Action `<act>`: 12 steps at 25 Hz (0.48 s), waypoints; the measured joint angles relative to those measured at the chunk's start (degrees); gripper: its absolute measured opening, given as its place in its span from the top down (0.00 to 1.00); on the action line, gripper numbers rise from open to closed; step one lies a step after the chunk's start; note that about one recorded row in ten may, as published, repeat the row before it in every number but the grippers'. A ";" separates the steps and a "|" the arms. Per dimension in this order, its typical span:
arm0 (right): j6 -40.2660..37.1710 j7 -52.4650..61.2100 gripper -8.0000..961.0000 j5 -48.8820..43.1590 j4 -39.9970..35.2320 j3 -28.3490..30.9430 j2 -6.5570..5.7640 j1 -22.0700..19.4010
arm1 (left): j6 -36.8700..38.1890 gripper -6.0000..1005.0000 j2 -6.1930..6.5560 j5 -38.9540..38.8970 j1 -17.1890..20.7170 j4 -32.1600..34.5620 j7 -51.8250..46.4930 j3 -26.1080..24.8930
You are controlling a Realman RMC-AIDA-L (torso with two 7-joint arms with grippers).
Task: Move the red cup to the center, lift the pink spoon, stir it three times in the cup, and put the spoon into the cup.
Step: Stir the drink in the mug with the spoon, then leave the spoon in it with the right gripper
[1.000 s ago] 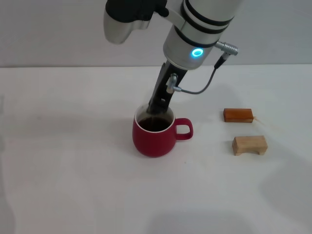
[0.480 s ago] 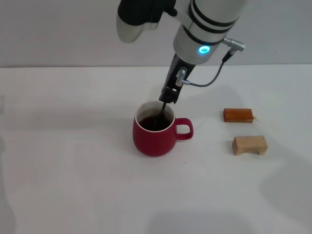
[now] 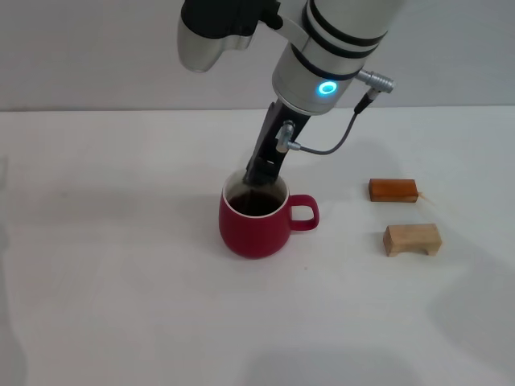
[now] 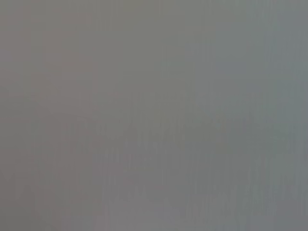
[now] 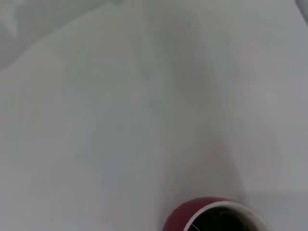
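Note:
The red cup [image 3: 256, 229] stands near the middle of the white table, handle toward the right, with dark liquid inside. My right gripper [image 3: 259, 178] slants down from above, and its narrow dark fingers, pressed together, reach the cup's far rim. The pink spoon is hidden by the fingers and the cup's inside. The right wrist view catches only the red cup's rim [image 5: 211, 216] at the picture's edge. My left gripper shows in no view, and the left wrist view is plain grey.
Two wooden blocks lie right of the cup: a darker brown one [image 3: 393, 190] and a paler one [image 3: 412, 240] nearer to me. A grey cable [image 3: 334, 143] loops off the right wrist. The white table [image 3: 121, 265] spreads out on all sides.
Half a second ago the right gripper was higher and farther right, with a thin stem running from its tips into the cup. It has swung back down and left to the rim.

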 joint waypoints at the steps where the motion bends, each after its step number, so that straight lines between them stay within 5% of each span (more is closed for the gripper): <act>1: 0.00 0.00 0.85 0.00 0.00 0.00 0.00 0.00 | 0.00 0.17 0.00 0.00 0.00 0.00 0.00 0.00; 12: -0.58 0.97 0.85 -4.07 -1.67 -1.80 0.23 0.78 | 0.00 0.17 0.00 0.00 0.01 -0.09 -0.28 0.00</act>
